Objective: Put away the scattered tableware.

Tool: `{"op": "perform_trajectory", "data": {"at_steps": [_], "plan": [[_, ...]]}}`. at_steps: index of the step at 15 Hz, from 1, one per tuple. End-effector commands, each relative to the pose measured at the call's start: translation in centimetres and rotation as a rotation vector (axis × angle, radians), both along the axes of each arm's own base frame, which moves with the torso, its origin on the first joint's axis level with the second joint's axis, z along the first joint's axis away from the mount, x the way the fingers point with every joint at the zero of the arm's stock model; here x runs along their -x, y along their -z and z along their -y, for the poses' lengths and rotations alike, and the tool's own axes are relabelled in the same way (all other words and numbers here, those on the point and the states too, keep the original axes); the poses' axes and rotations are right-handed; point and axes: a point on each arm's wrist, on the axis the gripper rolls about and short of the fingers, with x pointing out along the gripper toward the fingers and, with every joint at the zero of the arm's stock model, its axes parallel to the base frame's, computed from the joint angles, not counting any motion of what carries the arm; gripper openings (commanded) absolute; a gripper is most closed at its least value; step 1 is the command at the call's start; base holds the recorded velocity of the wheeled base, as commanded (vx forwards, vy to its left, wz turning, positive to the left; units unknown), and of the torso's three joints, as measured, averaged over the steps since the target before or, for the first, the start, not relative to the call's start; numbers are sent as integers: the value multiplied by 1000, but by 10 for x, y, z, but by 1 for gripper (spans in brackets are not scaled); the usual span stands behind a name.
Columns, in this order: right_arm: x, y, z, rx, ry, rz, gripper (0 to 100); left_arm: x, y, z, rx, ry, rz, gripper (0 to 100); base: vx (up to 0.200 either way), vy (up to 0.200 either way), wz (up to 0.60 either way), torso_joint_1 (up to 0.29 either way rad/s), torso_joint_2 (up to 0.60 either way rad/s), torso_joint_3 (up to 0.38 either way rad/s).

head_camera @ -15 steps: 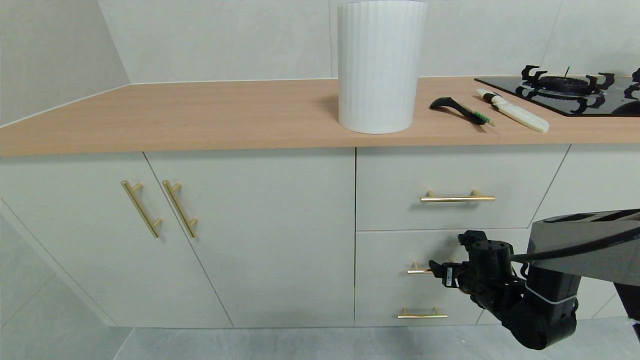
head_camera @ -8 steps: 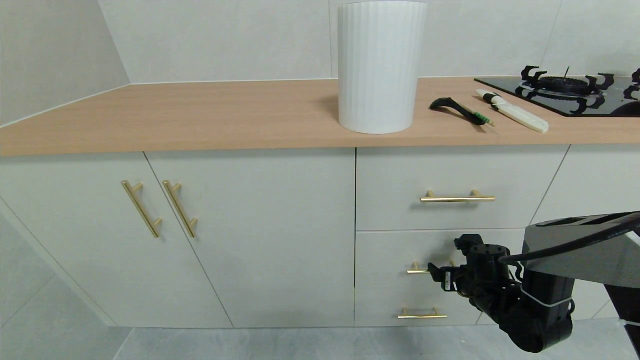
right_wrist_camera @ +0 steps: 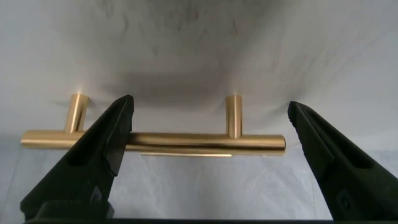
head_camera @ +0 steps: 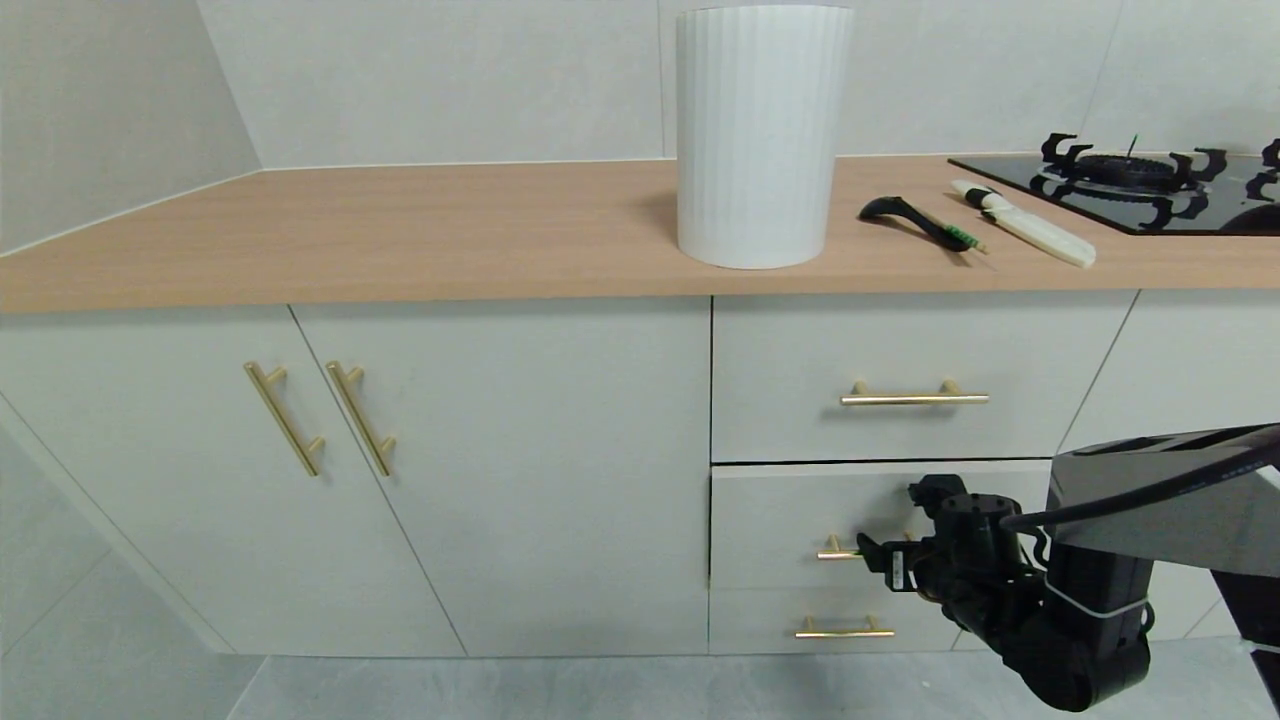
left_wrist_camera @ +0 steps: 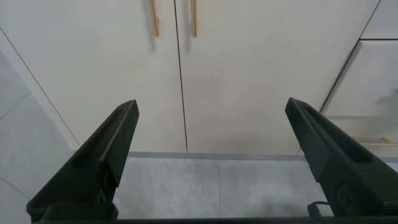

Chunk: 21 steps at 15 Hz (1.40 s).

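On the wooden counter lie a black spoon (head_camera: 915,220) and a white knife (head_camera: 1025,228), to the right of a tall white ribbed container (head_camera: 757,135). Low down, my right gripper (head_camera: 880,555) is at the gold handle (head_camera: 838,549) of the middle drawer (head_camera: 790,515). That drawer stands slightly out, with a dark gap along its top. In the right wrist view the handle bar (right_wrist_camera: 186,140) runs across between the spread fingers of my right gripper (right_wrist_camera: 210,107), which is open. My left gripper (left_wrist_camera: 211,109) hangs open near the floor, facing the cabinet doors.
A black gas hob (head_camera: 1130,185) sits at the counter's right end. Above the middle drawer is a shut top drawer (head_camera: 915,398), below it a bottom drawer handle (head_camera: 845,630). Two cabinet doors with gold handles (head_camera: 320,415) are to the left.
The middle drawer has come out a little, and a dark gap has opened along its top edge. My right gripper has drawn back slightly with the handle.
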Motion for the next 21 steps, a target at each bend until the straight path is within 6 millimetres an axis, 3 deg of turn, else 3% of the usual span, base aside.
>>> {"op": "perform_trajectory", "data": {"at_steps": [1,3,5,8,10,11,13,15,21], "plan": [[3,0,1,6,-3,-7,100,0,0,0,1,-1,-1,100,0,0,0,0,0,0],[7,-10,2,6,-5,-1,100,0,0,0,1,-1,-1,100,0,0,0,0,0,0],[28,-46,6,8,-33,0,100,0,0,0,1,-1,-1,100,0,0,0,0,0,0],[75,-138,5,10,-140,-17,100,0,0,0,1,-1,-1,100,0,0,0,0,0,0],[101,-187,7,-19,-185,25,100,0,0,0,1,-1,-1,100,0,0,0,0,0,0],[107,-200,9,-28,-185,56,100,0,0,0,1,-1,-1,100,0,0,0,0,0,0],[108,-204,9,-35,-183,79,100,0,0,0,1,-1,-1,100,0,0,0,0,0,0],[97,-193,5,-34,-176,74,100,0,0,0,-1,-1,-1,100,0,0,0,0,0,0],[57,-132,-9,3,-91,62,100,0,0,0,-1,-1,-1,100,0,0,0,0,0,0]]}}
